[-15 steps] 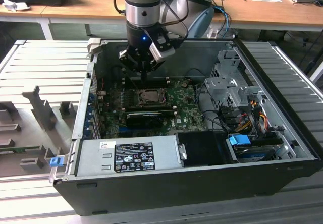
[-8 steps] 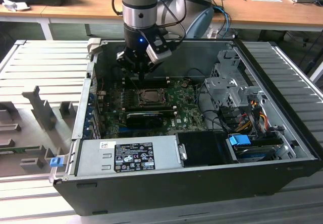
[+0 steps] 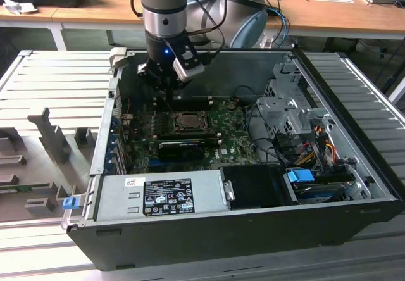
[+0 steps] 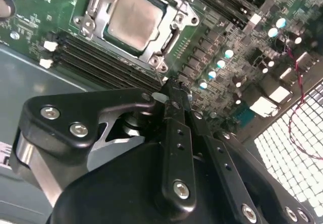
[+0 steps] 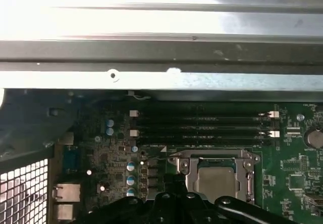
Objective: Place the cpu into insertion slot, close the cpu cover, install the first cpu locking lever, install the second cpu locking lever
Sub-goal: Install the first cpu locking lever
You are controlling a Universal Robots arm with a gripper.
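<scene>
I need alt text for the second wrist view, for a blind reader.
The cpu sits framed by the cpu cover on a green motherboard. The black gripper, shut, hovers by the memory slots.

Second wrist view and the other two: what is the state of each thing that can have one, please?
cpu, seated in the insertion slot, metal top up.
cpu cover, closed down around the cpu.
gripper, shut, close to a corner of the cpu cover.
memory slots, empty.
computer case, lying on its side, open on top.
</scene>
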